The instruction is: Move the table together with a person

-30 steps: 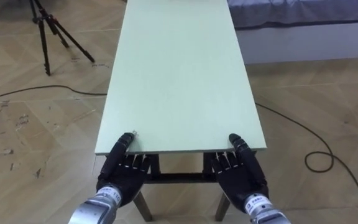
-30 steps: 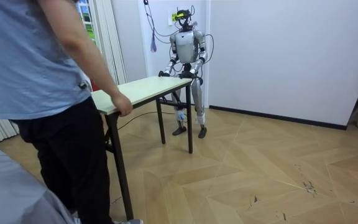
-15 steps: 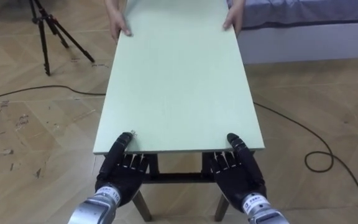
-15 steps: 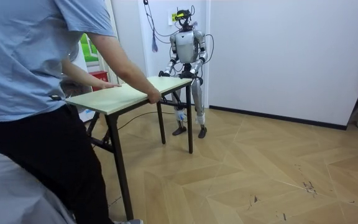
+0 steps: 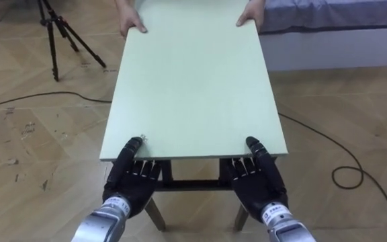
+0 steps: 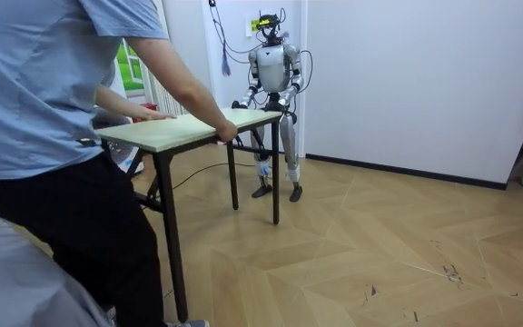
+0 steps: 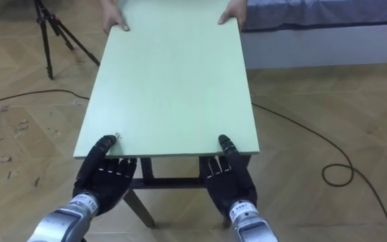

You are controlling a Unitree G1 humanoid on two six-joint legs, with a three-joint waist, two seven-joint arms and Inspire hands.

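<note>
- At the table (image 5: pixel 193 87) near edge, left hand (image 5: pixel 132 180) and right hand (image 5: pixel 255 181) clamp it, thumbs on top.
- Opposite, a person's hands (image 5: pixel 132 24) grip the far end.

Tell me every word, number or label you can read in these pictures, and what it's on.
Nothing can be read.
Table: plain top, no text.
Left hand and right hand: small pale marks near the wrists, too small to read.
Green sheet behind the person, room view: too blurred to read.
</note>
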